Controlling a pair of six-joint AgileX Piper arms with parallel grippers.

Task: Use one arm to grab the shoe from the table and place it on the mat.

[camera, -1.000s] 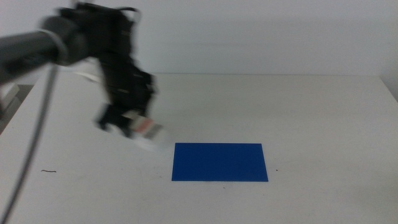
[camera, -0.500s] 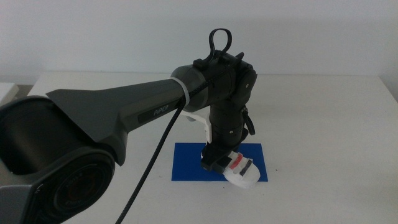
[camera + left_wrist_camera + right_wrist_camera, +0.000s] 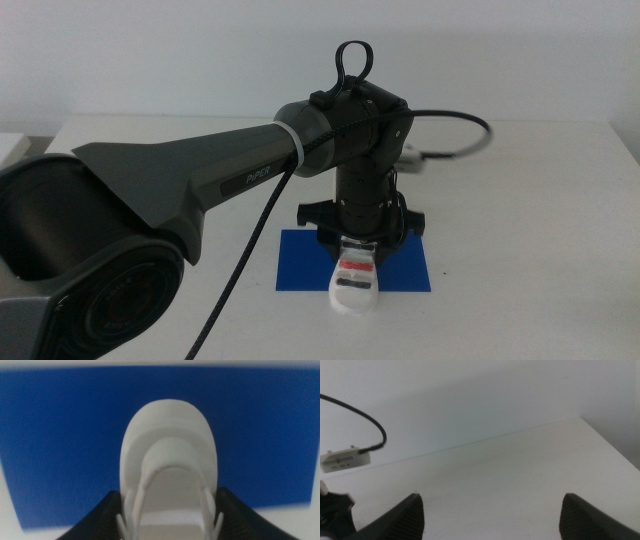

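My left arm reaches from the left over the blue mat. Its gripper is shut on the small white shoe, whose dark and red straps face up. The shoe hangs over the mat's front edge, toe pointing to the table's front; I cannot tell whether it touches the mat. In the left wrist view the shoe sits between the two dark jaws of the gripper, with the mat behind it. The right gripper is open and empty, out of the middle view.
The white table spreads around the mat. A black cable with a white connector loops off the left wrist to the right; it also shows in the right wrist view. A wall stands behind the table.
The left arm carried the shoe from the table's left side to over the mat. In the last half second the wrist turned, swinging the shoe's toe toward the front.
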